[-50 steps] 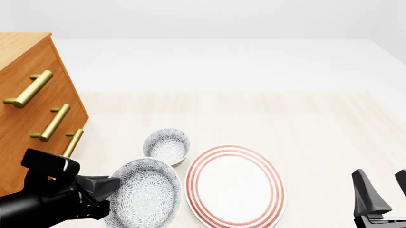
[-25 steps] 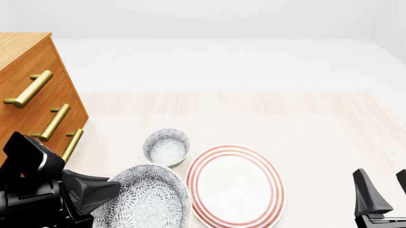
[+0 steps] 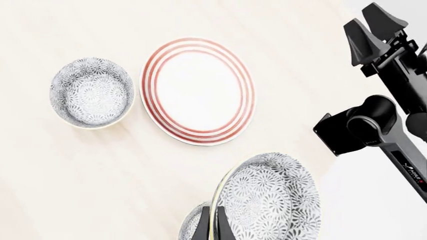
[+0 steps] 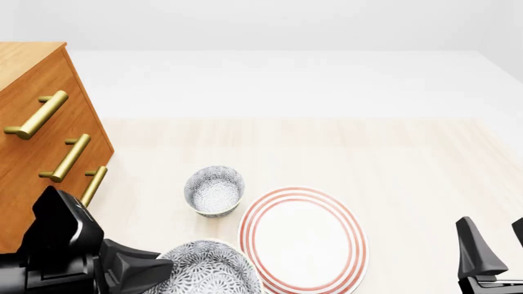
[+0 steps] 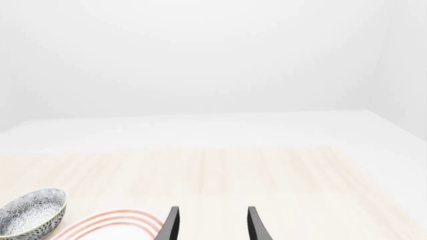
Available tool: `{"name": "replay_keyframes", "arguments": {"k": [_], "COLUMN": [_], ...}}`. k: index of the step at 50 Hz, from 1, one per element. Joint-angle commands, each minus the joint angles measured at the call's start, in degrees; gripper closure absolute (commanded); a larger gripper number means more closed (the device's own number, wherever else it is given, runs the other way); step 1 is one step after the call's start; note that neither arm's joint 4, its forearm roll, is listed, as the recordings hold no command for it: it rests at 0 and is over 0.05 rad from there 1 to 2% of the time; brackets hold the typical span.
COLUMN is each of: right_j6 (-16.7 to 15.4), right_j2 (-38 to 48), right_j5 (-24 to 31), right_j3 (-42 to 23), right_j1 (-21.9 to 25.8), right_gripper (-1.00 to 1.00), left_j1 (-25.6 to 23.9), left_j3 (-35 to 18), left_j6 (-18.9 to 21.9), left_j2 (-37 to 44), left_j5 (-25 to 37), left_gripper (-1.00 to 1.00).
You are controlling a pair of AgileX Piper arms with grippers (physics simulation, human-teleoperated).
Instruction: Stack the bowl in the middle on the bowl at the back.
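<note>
My left gripper is shut on the rim of the bowl in the middle, a grey-speckled white bowl at the near left edge of the front view. In the left wrist view the gripper pinches the rim, and the bowl hangs tilted above the table. The bowl at the back stands upright on the table, at the near edge, just under the held one; it also shows in the left wrist view. My right gripper stands open at the near right, nothing between its fingers.
A large white plate with red rings lies right of both bowls, also seen from the left wrist. A wooden drawer cabinet with brass handles stands at the left. The right arm crosses the left wrist view.
My left gripper has carried the held bowl toward the near edge of the front view, away from the farthest bowl, which now shows in full. The right gripper has not moved.
</note>
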Motion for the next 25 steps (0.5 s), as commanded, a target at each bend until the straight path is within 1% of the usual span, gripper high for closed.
{"name": "replay_keyframes", "arguments": {"k": [1, 2, 10, 25], "right_j6": [0.07, 0.09, 0.15, -0.05], "right_j2": [0.00, 0.00, 0.00, 0.00], "right_j5": [0.06, 0.07, 0.11, 0.17], "right_j3": [-0.17, -0.18, -0.18, -0.25], "right_j1": [-0.02, -0.02, -0.05, 0.09], "right_gripper": [-1.00, -1.00, -1.00, -1.00], "left_j1": [-3.05, -3.27, -4.37, -4.45], "left_j3": [3.18, 3.73, 6.73, 9.71], "left_j6": [-1.46, -1.05, -2.14, -4.48], "left_j2": [0.47, 0.80, 0.80, -2.37], "left_j5": [-2.62, -3.12, -4.46, -2.06], "left_gripper": [1.00, 1.00, 1.00, 1.00]}}
